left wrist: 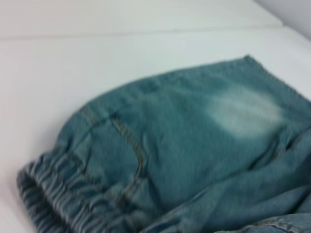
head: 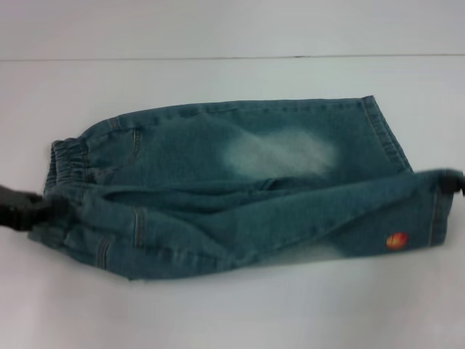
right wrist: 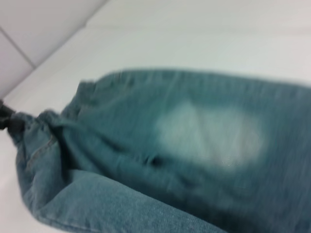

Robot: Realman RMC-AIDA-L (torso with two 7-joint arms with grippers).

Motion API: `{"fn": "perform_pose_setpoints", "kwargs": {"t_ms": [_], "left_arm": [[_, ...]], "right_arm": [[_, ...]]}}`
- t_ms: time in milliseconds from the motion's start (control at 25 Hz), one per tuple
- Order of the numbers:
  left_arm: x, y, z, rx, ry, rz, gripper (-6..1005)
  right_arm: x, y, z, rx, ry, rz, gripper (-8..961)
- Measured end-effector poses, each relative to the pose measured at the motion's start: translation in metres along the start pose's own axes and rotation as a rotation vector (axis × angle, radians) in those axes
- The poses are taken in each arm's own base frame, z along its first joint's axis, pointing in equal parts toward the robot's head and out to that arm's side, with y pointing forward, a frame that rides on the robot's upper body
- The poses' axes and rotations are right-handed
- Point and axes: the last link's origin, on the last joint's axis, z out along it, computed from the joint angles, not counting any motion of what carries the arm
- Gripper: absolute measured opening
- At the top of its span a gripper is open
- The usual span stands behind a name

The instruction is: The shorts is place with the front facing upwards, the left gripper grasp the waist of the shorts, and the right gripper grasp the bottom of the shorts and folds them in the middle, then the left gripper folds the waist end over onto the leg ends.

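Note:
The blue-green denim shorts (head: 240, 189) lie across the white table with the pale faded patch (head: 283, 154) facing up. The ruched waist (head: 69, 163) is at the left and also fills the left wrist view's foreground (left wrist: 53, 194). My left gripper (head: 36, 207) is shut on the near corner of the waist. The bottom of the shorts is at the right. The far leg's hem (head: 385, 134) lies flat. The near leg's hem (head: 436, 207) is bunched and lifted where my right gripper (head: 452, 182) is shut on it. The near leg is drawn partly over the far leg.
An orange print (head: 397, 241) shows on the near leg beside the hem. The table (head: 232, 313) is bare white in front of the shorts. Its back edge (head: 232, 58) meets another white table top behind them.

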Motion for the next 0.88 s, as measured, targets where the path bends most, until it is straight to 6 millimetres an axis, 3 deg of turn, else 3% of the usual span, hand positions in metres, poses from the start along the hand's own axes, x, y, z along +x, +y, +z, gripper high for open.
{"fn": "perform_pose_setpoints", "kwargs": {"t_ms": [480, 880], "left_arm": [[0.048, 0.006, -0.007, -0.028, 0.234, -0.002, 55], [0.067, -0.013, 0.019, 0.122, 0.295, -0.019, 57]], "right_arm": [[-0.047, -0.014, 0.013, 0.128, -0.135, -0.134, 35], [-0.067, -0.038, 0.024, 0.3, -0.237, -0.19, 36]]}}
